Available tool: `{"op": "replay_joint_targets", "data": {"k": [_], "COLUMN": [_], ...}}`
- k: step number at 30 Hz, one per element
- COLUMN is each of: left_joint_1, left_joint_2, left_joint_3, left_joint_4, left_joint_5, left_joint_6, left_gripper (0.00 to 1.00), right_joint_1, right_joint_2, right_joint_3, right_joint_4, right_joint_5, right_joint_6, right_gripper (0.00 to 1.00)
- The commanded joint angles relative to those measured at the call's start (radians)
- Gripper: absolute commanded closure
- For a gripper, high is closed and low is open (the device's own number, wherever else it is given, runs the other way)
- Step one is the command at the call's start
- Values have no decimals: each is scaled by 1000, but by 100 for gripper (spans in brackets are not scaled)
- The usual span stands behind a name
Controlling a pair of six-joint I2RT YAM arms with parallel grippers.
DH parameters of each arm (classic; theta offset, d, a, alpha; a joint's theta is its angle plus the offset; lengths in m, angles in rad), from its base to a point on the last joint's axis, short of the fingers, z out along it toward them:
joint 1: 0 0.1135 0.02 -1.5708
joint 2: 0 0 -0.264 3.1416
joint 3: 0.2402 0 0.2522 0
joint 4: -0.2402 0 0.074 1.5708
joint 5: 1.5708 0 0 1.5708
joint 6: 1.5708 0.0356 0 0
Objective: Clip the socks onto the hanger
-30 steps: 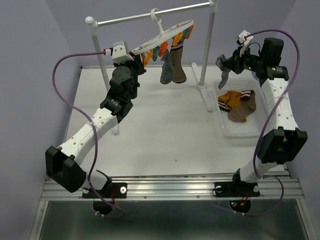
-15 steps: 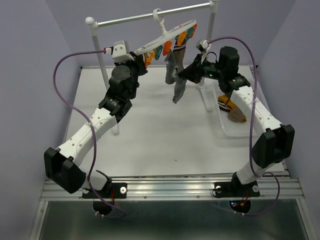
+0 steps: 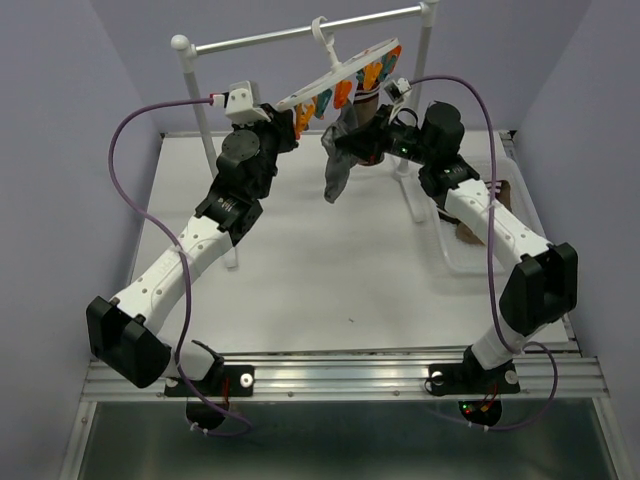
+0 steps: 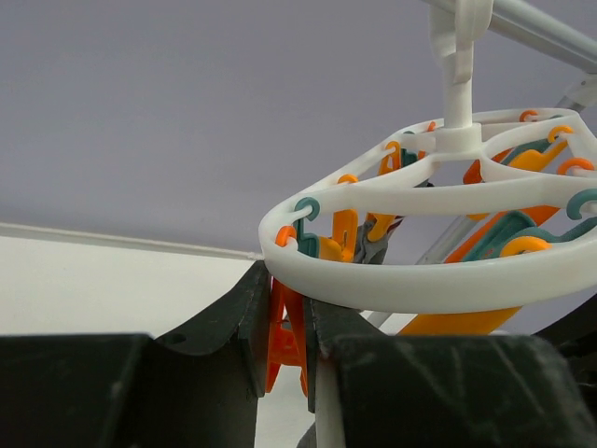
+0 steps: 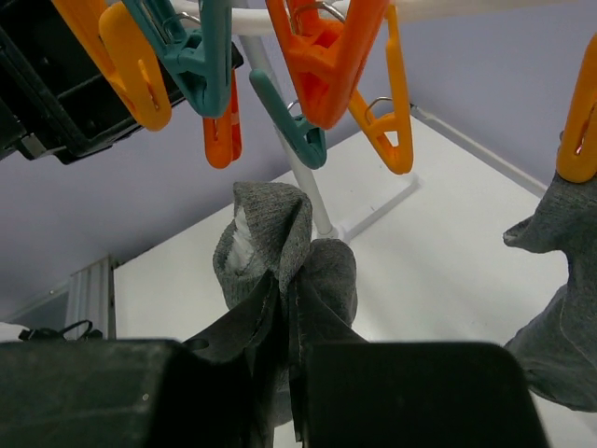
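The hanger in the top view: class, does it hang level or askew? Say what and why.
The hanger is tilted: its left end dips where the left hand pinches an orange clip under the rim, while its right end rides high. That hand's pull likely explains it; nothing looks damaged.

two white arms (image 3: 185,262) with black joints (image 3: 122,342) and looping purple cables (image 3: 111,160).

Hanger (image 3: 345,72): white plastic oval ring, hung by its top hook and tilted, right end higher. Orange and teal clips (image 5: 322,65) dangle from its rim.
Grey sock (image 3: 337,165): unclipped, cuff bunched just beneath the hanger's clips, toe hanging down.
Second grey sock (image 5: 560,299): hangs from an orange clip on the hanger.
Brown sock (image 3: 463,232): well below and right of the hanger, mostly hidden.
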Motion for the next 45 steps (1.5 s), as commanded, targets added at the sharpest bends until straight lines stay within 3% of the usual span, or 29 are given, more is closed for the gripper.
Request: {"op": "replay_joint_targets", "data": {"k": [1, 15, 29, 45], "left_joint_1": [-1, -2, -1, -1], "left_joint_2": [-27, -15, -16, -38], "left_joint_3": [27, 77, 63, 27], "left_joint_4": [-33, -114, -96, -67], "left_joint_5": [42, 65, 81, 88], "left_joint_6": [-8, -56, -48, -21], "left_gripper": [100, 100, 100, 100], "right_joint_1": [25, 74, 93, 102], "right_joint_2": [21, 62, 185, 225], "right_joint_3": [41, 72, 221, 291], "right_joint_4": [94, 59, -2, -4], "right_joint_5": [38, -1, -222, -252], "right_joint_6": [66, 67, 136, 170], "right_gripper": [99, 99, 99, 99]}}
